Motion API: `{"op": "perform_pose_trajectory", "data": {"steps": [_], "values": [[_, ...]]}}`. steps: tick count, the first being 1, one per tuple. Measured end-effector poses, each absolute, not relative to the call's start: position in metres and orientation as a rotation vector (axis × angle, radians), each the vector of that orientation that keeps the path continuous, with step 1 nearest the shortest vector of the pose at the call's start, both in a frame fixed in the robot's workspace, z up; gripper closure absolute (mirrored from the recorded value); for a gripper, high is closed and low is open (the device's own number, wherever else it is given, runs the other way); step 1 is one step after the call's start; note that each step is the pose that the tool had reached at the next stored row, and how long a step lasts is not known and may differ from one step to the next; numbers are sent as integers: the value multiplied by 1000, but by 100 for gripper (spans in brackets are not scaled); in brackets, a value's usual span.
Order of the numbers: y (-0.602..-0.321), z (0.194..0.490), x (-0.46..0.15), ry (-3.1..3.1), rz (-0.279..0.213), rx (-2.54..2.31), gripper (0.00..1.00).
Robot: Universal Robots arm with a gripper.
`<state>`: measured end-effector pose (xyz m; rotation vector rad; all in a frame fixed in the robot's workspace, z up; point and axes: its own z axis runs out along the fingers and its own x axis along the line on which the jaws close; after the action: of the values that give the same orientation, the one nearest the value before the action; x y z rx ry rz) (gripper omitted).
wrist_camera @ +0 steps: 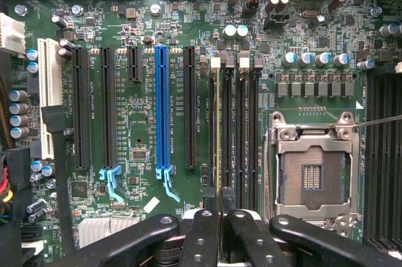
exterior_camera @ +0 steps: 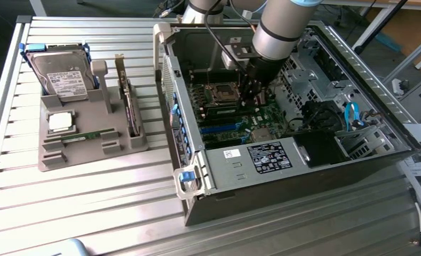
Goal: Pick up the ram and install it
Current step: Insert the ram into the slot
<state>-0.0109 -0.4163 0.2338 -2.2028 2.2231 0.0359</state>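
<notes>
The main risk is a bad seat. The claw [wrist_camera: 220, 223] is pressed together on the ram [wrist_camera: 218, 129], pinching the thin stick by its top edge. In the wrist view the stick shows only as a narrow line running straight out from between the fingertips. It runs along the outermost of the 4 memory slots [wrist_camera: 242, 122], the one farthest from the processor socket [wrist_camera: 312, 173].

If the stick sits slightly off the slot's groove or is tilted along its length, pushing down could jam 1 end and leave the other raised. It could also stress the motherboard [wrist_camera: 138, 91]. The white latches [wrist_camera: 215, 63] at the slots' far end from the claw look small, and I cannot tell whether they are folded back; a shut latch would block the stick. A narrow pinch on such a thin edge could also let the stick twist or slip under load.

In the exterior view the claw [exterior_camera: 252, 98] is deep inside the computer case [exterior_camera: 282, 176], low over the board. A 2nd stick [exterior_camera: 82, 137] lies well away from the claw, in the grey tray [exterior_camera: 89, 154] on the desk [exterior_camera: 89, 202].
</notes>
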Motion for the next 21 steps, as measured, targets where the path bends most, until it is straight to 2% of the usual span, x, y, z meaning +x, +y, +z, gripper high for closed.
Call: {"op": "perform_pose_trajectory", "data": {"steps": [10,11,12,14,15,21], "values": [[-416,234,-11,2223,36,-2203,88],[-416,234,-11,2223,36,-2203,87],[-416,234,-11,2223,36,-2203,82],[-416,234,-11,2223,36,-2203,82],[-416,234,-11,2223,36,-2203,75],[-416,234,-11,2223,36,-2203,75]]}}
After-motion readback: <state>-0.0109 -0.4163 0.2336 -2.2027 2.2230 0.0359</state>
